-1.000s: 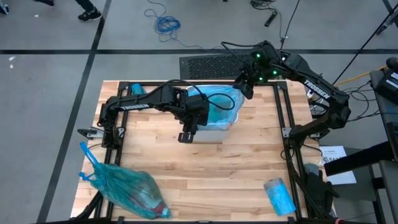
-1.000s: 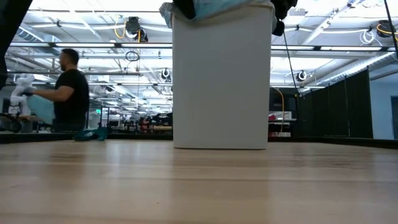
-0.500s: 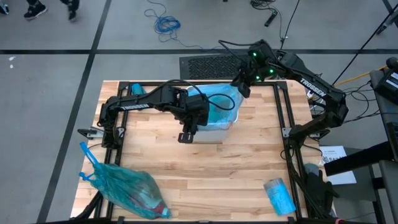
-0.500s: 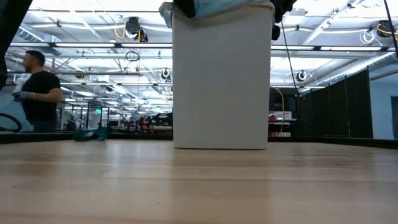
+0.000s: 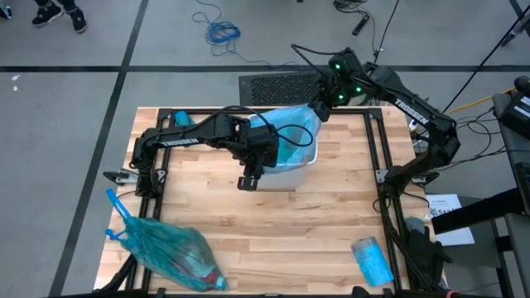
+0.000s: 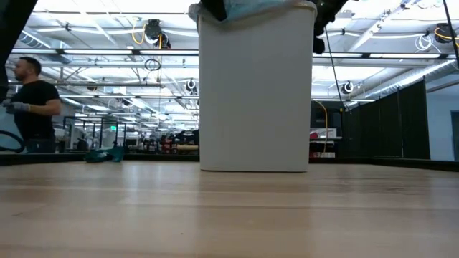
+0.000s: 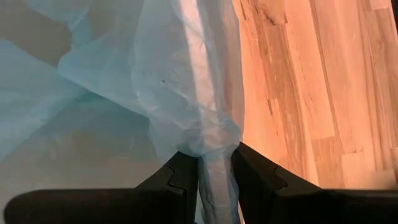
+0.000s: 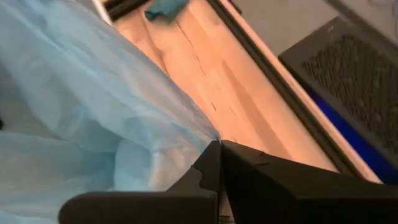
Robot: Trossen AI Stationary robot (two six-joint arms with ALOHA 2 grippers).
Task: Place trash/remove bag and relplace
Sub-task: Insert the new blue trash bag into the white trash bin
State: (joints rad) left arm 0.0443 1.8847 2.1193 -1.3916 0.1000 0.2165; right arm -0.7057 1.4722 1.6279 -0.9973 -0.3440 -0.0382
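Fresh pale blue bag [image 5: 291, 141] sits in the white bin [image 6: 254, 89], which stands toward the far edge of the tabletop [image 5: 273, 223], about mid-width. Step in hand, as a judgement: spreading the new liner over the bin rim.

Left gripper [image 7: 214, 171] is at the bin's near-left side — fingers narrow, pinching a gathered fold of the bag between them. Right gripper [image 8: 219, 155] is at the bin's far-right corner, fingers pressed together right where the bag's edge ends; the wrist view suggests a thin bit of film is caught, but whether it truly holds is hard to tell.

The full tied teal bag [image 5: 170, 252] with the trash lies at the near-left corner of the tabletop, well apart from the bin. A small blue packet [image 5: 371, 258] lies near the near-right corner. A person [image 6: 29, 100] stands in the room beyond.

To do it well:
- pull the two held edges apart and outward — opposite corners, even tension
- carry film over the rim, then down the outside wall
- go slow; thin film likely slips or tears if yanked
- watch the light bin — it may tip or slide
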